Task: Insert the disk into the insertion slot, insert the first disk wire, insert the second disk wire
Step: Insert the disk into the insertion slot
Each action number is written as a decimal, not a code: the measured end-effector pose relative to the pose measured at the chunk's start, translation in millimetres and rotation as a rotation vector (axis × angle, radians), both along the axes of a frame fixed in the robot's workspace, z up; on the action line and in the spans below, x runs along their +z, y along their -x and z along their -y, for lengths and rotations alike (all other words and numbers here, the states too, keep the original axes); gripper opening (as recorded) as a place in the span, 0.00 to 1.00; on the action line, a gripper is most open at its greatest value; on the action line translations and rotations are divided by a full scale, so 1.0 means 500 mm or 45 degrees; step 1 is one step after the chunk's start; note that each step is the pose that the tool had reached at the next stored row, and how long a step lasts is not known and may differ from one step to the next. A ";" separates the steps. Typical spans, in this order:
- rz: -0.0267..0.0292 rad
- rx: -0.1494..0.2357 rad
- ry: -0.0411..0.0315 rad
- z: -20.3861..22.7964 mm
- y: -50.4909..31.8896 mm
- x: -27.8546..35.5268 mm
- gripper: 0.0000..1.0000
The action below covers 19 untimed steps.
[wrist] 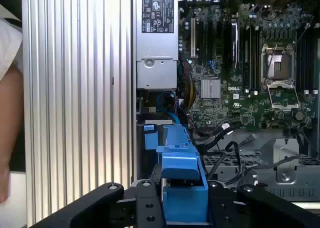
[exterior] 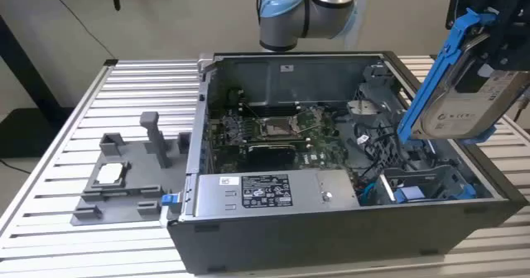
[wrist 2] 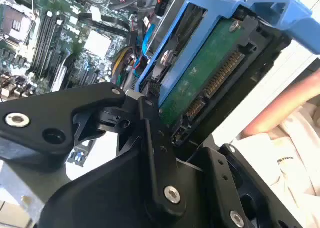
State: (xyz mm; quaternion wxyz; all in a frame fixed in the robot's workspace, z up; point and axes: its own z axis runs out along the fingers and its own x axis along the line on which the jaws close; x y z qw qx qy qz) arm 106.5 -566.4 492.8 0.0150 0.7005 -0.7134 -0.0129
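The disk [exterior: 463, 104], silver-grey with a white label in a bright blue carrier, hangs tilted on edge above the open computer case's right side in the exterior view. My gripper [exterior: 499, 45] is shut on its upper part. In the second wrist view the disk's green circuit board [wrist 2: 205, 82] shows beyond the black fingers [wrist 2: 150, 138]. The first wrist view has the blue carrier [wrist: 180, 163] clamped in the gripper [wrist: 182, 200]. The insertion slot [exterior: 422, 185], a small grey bay with blue parts, sits below the disk in the case's near right corner. A blue cable [wrist: 167, 105] lies beside the slot [wrist: 148, 153].
Inside the case are the motherboard [exterior: 273, 132] and the grey labelled power-supply box [exterior: 265, 191]. A grey fixture [exterior: 124, 179] stands on the slatted table [exterior: 49, 166] at the exterior view's left. A person's arm [wrist: 7, 112] is beside the table.
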 end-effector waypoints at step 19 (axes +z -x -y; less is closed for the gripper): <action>0.0001 0.000 0.0005 0.0013 0.000 -0.019 0.33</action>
